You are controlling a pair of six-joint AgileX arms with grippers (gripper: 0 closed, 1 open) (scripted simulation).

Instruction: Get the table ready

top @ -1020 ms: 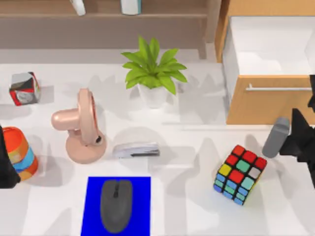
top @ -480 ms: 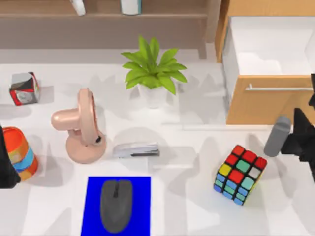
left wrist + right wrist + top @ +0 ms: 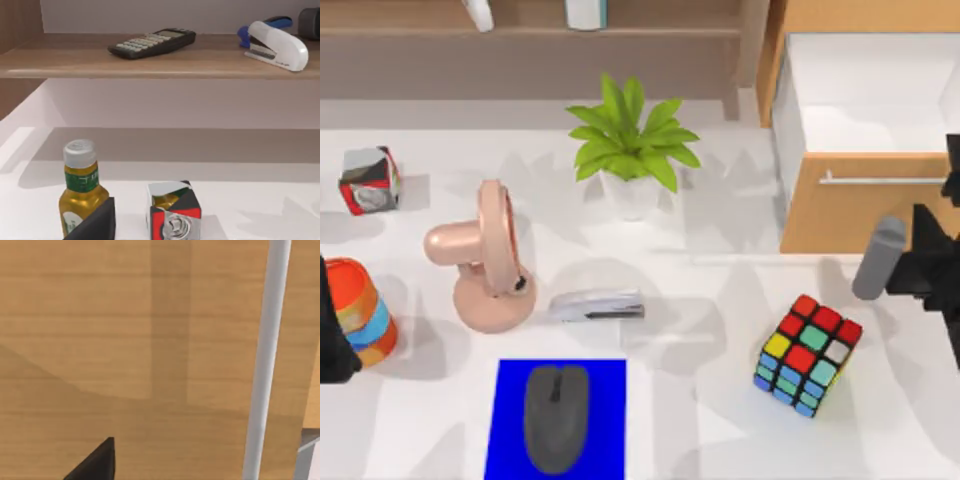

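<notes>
**Operator:** Step check, please. What are you seeing?

**Spotter:** Your right gripper [image 3: 903, 272] sits near the table's [image 3: 720, 320] right edge, just in front of the light-wood drawer cabinet [image 3: 860, 215], with nothing at its fingertips. It looks empty. The drawer [image 3: 865, 90] above stands open and looks bare inside, and I'd judge you're reaching for its handle. In your right wrist view, the cabinet front and its pale bar handle [image 3: 265, 360] are very close.

**Operator:** And the left arm?

**Spotter:** Parked at the table's left edge beside the striped orange cup [image 3: 360, 310]. I cannot tell how its fingers stand.

**Operator:** What does the next move call for?

**Spotter:** Probably bring the gripper to the drawer handle. Keep the arm clear of the colour cube [image 3: 807, 354] nearby. The white tabletop spreads across the whole view, with the fan [image 3: 485, 258], stapler [image 3: 597, 305], plant [image 3: 632, 145] and mouse [image 3: 556, 416] on its blue mat [image 3: 510, 400].
</notes>
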